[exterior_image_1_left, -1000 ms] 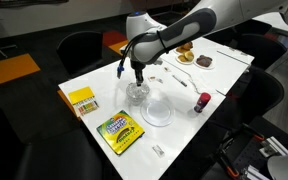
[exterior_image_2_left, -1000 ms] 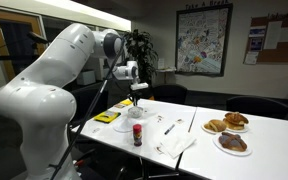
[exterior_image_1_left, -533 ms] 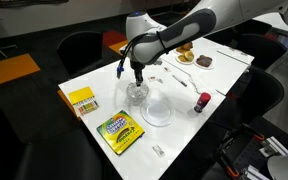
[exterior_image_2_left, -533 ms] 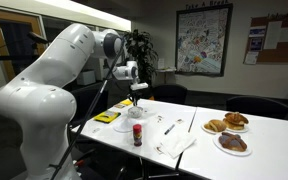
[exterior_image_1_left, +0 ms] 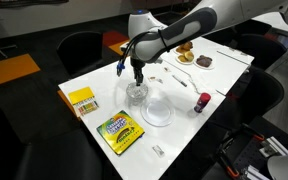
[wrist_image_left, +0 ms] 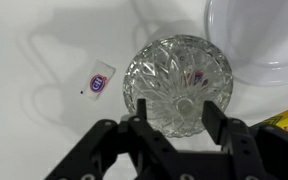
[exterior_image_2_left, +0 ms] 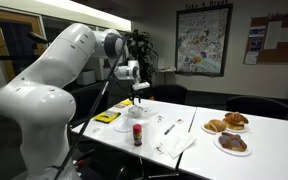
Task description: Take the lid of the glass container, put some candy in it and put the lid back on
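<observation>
The glass container (wrist_image_left: 177,72) is a sparkly cut-glass bowl on the white table, also seen in an exterior view (exterior_image_1_left: 136,93). I cannot tell the lid apart from the bowl; a round knob shows at its centre. A small coloured piece shows through the glass. My gripper (wrist_image_left: 176,105) is open and empty just above the bowl, with one finger on each side of its near part; it also shows in both exterior views (exterior_image_1_left: 138,78) (exterior_image_2_left: 140,88). One wrapped candy (wrist_image_left: 100,78) lies on the table to the left of the bowl.
A flat white plate (wrist_image_left: 264,40) (exterior_image_1_left: 157,110) lies beside the bowl. A green crayon box (exterior_image_1_left: 119,131), a yellow box (exterior_image_1_left: 82,99) and a small red bottle (exterior_image_1_left: 201,102) stand around. Plates with brown food (exterior_image_1_left: 187,52) (exterior_image_2_left: 232,143) sit at the far end.
The gripper has shifted only very slightly above the bowl. Nothing else has moved.
</observation>
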`<action>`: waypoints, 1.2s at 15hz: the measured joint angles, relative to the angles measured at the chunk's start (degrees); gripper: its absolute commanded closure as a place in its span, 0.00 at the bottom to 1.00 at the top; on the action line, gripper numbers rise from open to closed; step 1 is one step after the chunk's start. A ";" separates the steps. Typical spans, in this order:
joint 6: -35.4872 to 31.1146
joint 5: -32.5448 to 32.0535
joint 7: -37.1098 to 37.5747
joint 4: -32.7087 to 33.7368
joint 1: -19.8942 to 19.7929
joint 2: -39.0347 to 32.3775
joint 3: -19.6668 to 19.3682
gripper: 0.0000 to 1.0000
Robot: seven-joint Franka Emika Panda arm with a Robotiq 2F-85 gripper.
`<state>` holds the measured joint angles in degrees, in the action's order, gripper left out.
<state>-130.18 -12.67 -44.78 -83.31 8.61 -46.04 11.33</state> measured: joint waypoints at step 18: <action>-11.61 6.51 -30.48 -3.29 -2.82 -3.72 7.35 0.49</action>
<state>-141.79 -6.16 -75.26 -86.60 5.79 -49.76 18.68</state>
